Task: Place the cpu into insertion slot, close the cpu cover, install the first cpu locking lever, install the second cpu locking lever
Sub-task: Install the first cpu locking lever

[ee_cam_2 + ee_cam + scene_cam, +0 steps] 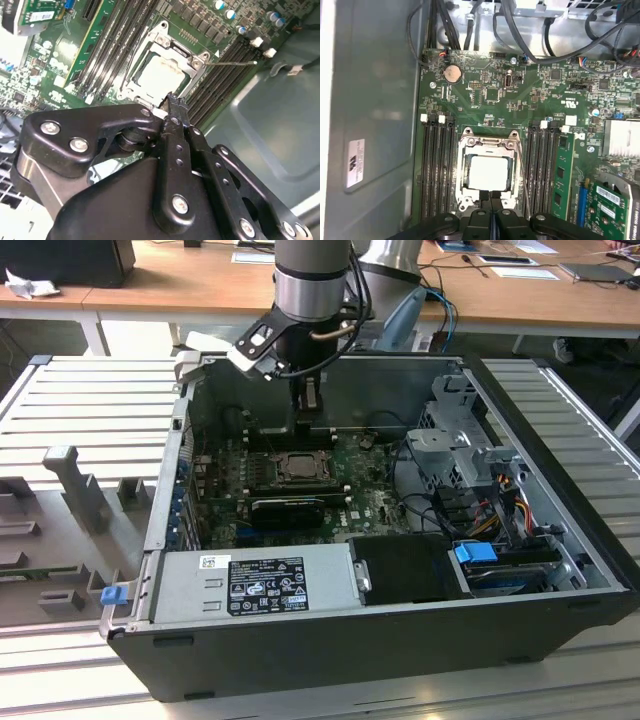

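1. the gripper [307,420] hangs from the arm in the upper middle of the exterior view and reaches down into the open computer case [330,660]. its tips are pressed together with nothing between them. i judge this narrow closed point suits pushing on small metal parts, not carrying.
2. the cpu [489,172] lies seated in the insertion slot [465,175], near the centre of the exterior view, with its pale top facing up.
3. the cpu cover [487,144] lies flat over the chip, and its window frames the pale top. it looks closed, likely to hold the chip against its contacts.
4. in both wrist views the closed fingertips [175,107] sit just at one edge of the cover. i cannot tell whether they touch it.
5. a thin wire locking lever [524,180] runs along one side of the socket, between it and the memory slots [542,170]. i cannot tell whether it is hooked down.
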Controlling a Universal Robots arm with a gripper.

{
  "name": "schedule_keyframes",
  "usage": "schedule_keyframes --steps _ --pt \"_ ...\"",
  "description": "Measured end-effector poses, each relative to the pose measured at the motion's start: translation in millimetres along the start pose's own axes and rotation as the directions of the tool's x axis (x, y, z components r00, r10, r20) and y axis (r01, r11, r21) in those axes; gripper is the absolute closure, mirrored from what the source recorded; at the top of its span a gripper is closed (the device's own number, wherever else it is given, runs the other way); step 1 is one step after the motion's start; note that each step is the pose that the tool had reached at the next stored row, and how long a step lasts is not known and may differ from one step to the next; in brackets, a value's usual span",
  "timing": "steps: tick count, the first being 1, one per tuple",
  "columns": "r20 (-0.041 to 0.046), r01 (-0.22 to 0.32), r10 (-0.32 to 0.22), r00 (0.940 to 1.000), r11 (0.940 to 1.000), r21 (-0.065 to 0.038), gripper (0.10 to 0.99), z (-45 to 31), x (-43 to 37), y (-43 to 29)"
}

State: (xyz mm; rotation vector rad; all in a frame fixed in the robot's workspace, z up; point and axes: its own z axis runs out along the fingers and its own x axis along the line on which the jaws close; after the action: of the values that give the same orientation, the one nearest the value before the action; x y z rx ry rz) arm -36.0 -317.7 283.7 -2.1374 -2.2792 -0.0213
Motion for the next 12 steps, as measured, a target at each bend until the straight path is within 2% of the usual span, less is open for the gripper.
schedule_keyframes --steps 1,2,4,6,9,12 --pt "0.0 0.0 0.0 1.0 1.0 0.0 0.98 -6.5 0.2 0.0" --pt "-0.0001 0.0 0.0 1.0 1.0 0.0 0.98 -8.7 0.2 0.0" --pt "-0.0001 0.022 -0.022 0.9998 0.9998 0.0 0.98 -8.5 0.2 0.0" --pt "0.0002 0.073 -0.073 0.9973 0.9973 0.002 0.98 -8.0 0.2 0.0" --pt "0.0041 0.136 -0.136 0.9908 0.9907 0.008 0.98 -5.8 0.1 0.0" --pt "0.0042 0.16 -0.16 0.9871 0.9871 0.009 0.98 -5.5 0.1 -0.1"
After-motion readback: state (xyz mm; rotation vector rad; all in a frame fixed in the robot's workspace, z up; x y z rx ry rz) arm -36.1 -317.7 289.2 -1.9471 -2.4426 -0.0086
